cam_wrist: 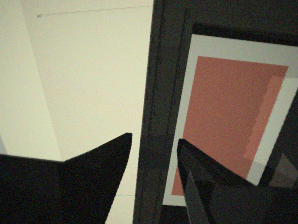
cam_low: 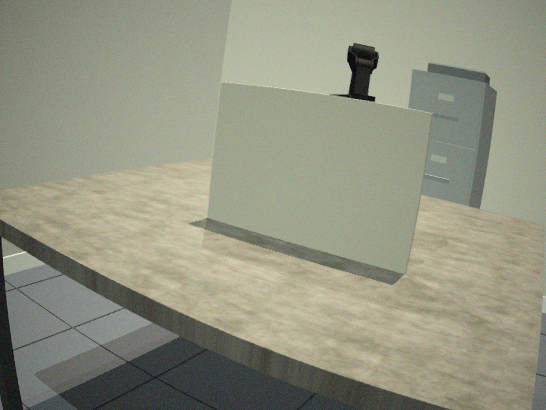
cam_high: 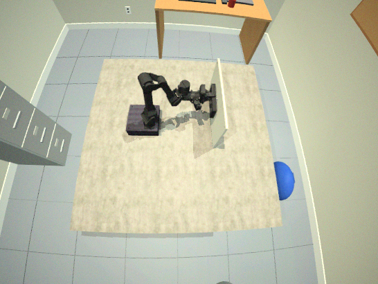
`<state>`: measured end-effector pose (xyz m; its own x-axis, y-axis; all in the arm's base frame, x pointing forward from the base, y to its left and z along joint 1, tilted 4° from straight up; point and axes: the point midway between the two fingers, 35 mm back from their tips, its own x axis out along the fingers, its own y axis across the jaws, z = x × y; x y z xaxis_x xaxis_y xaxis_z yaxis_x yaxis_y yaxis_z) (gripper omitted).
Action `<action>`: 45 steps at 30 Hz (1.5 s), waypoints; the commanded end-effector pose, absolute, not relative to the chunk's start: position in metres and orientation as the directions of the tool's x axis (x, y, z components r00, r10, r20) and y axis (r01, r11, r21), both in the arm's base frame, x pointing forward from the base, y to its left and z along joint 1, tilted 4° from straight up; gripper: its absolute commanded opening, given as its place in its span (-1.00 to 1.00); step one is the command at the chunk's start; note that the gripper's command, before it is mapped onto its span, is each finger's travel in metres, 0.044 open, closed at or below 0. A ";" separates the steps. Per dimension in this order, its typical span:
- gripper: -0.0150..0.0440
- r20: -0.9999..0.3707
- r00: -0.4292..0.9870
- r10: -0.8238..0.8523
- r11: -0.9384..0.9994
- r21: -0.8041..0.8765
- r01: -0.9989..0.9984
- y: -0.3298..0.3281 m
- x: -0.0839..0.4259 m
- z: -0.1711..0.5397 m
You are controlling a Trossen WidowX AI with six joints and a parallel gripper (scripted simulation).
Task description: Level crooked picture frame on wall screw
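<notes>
1. Top view: The arm (cam_high: 148,98) (cam_low: 360,80) reaches across the table (cam_high: 166,180) (cam_low: 280,280) (cam_wrist: 2,145) to the near face of the upright panel (cam_high: 223,104) (cam_low: 320,170) (cam_wrist: 90,95), where the picture frame (cam_high: 213,111) (cam_wrist: 161,85) hangs. The gripper (cam_high: 210,92) (cam_wrist: 154,141) is at the frame, but its fingers are too small here to read. The slant of the frame cannot be judged from this angle. If the arm presses toward the panel, the frame could be pinned against it, and a lift would then scrape or twist it instead of freeing the notch.

2. Exterior view: The panel's back hides the gripper and nearly all of the frame; the top of the arm shows above it. Nothing here would reveal a notch that slips or a screw that loses its hold, so a bad lift could go unseen from this side.

3. Wrist view: The fingertips stand partly apart on either side of one dark border of the frame, with the red print just beyond. Whether they have clamped it, I cannot tell. Lifting on a loose pinch could let the border slide out. Too high a lift could unhook the frame, and too much sideways travel could skip past a notch and tip it the other way.
</notes>
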<state>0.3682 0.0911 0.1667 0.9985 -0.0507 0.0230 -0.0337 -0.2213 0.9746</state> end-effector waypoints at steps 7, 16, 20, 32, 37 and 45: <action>-0.37 0.022 0.999 -0.047 -0.226 0.974 -0.032 0.092 0.368 0.166; -0.49 0.022 0.999 -0.047 -0.226 0.974 -0.032 0.092 0.368 0.166; -0.49 0.022 0.999 -0.047 -0.226 0.974 -0.032 0.091 0.368 0.167; -0.49 0.022 0.999 -0.047 -0.226 0.974 -0.032 0.090 0.368 0.171; -0.49 0.022 0.999 -0.047 -0.226 0.974 -0.032 0.090 0.368 0.173; -0.49 0.022 0.999 -0.047 -0.226 0.974 -0.032 0.089 0.368 0.175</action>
